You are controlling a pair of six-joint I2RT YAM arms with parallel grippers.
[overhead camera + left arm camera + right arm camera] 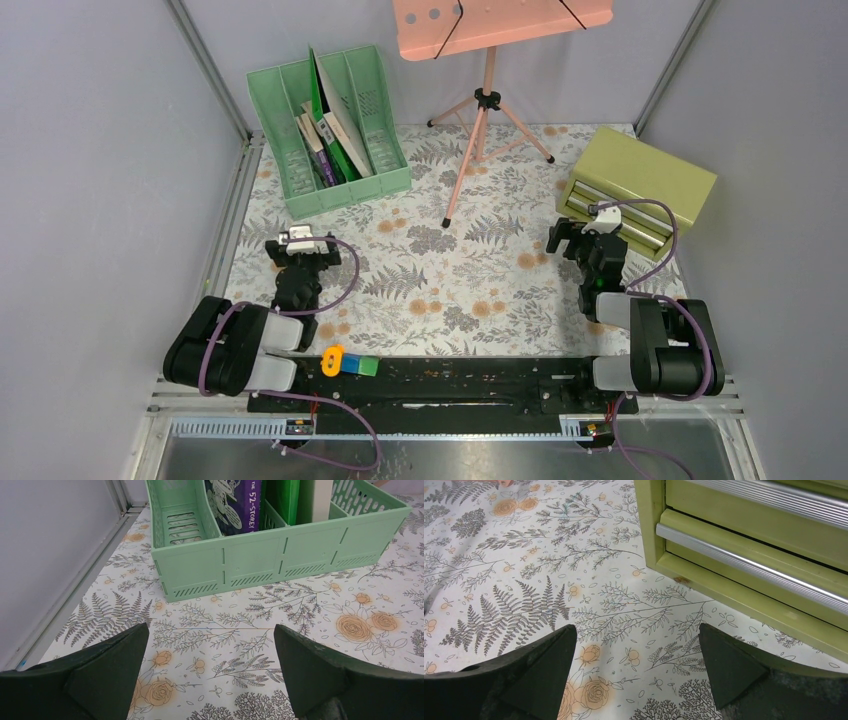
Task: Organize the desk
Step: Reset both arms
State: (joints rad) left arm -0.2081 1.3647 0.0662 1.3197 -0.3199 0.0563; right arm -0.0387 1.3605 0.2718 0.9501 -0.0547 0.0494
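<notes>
Claws are held spread: left claw (pixel 211 630) by the eleven-o'clock file rack (pixel 350 190), right claw (pixel 636 630) by the two-o'clock drawer box (pixel 640 180).

Desk (pixel 440 290) matt printed cloth; file rack (pixel 280 560) smooth green plastic; drawer box (pixel 744 600) painted metal, aluminium handles (pixel 749 569)

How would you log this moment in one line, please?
left fingers: open, empty, facing rack | right fingers: open, empty, facing drawer box | both over desk
</notes>
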